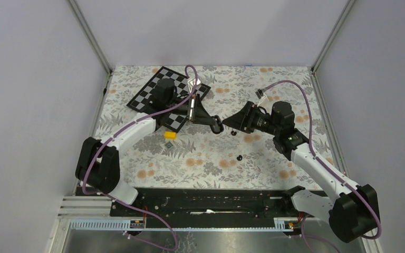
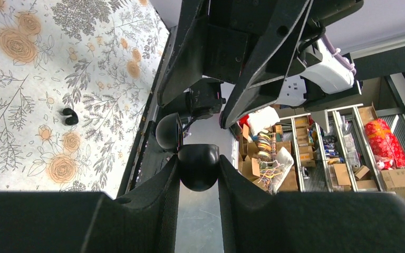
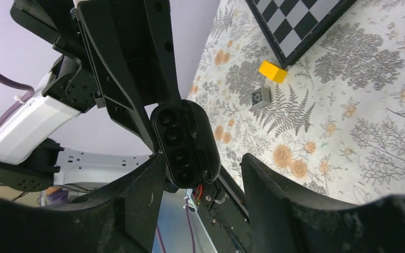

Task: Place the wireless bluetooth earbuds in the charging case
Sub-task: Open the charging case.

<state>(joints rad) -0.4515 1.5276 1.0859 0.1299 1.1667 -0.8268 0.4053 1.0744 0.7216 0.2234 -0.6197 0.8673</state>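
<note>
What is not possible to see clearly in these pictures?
Top external: the charging case is too small to show its sockets.
Left wrist: the left gripper's fingers cover the case's sides; its open face points away.
Right wrist: the sockets are too dark to tell if filled.

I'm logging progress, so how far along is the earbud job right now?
Done: the charging case is lifted and open in the left gripper. In hand: the right gripper, open and empty, is lined up at the case. Left: the wells look empty, and a black earbud lies on the table.
</note>
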